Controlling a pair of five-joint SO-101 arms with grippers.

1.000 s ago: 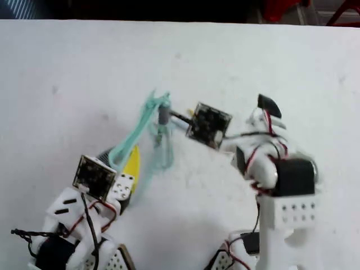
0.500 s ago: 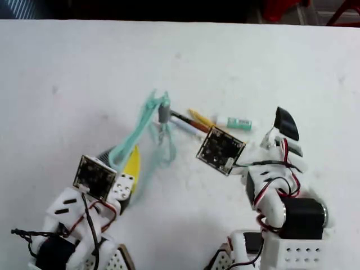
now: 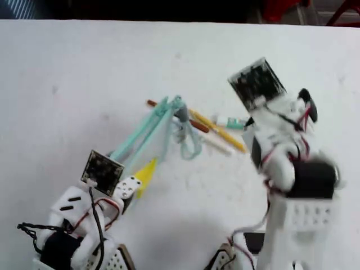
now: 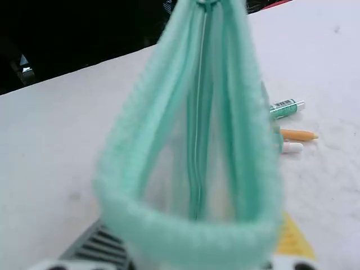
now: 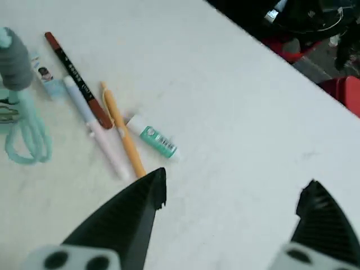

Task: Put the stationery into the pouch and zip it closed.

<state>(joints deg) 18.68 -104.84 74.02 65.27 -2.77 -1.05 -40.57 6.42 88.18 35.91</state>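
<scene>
A white table [image 3: 67, 62] spreads wide under even light. Past its far edge the room lies dark, with something red [image 3: 281, 8] there.

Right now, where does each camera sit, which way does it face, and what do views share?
High: fixed above the table, looking down; both arms at near edge.
Left wrist: on the left arm, looking along the pouch the left tool holds.
Right wrist: on the right arm, looking down past the open right tool at pens.
Shared: pens in all three.
</scene>
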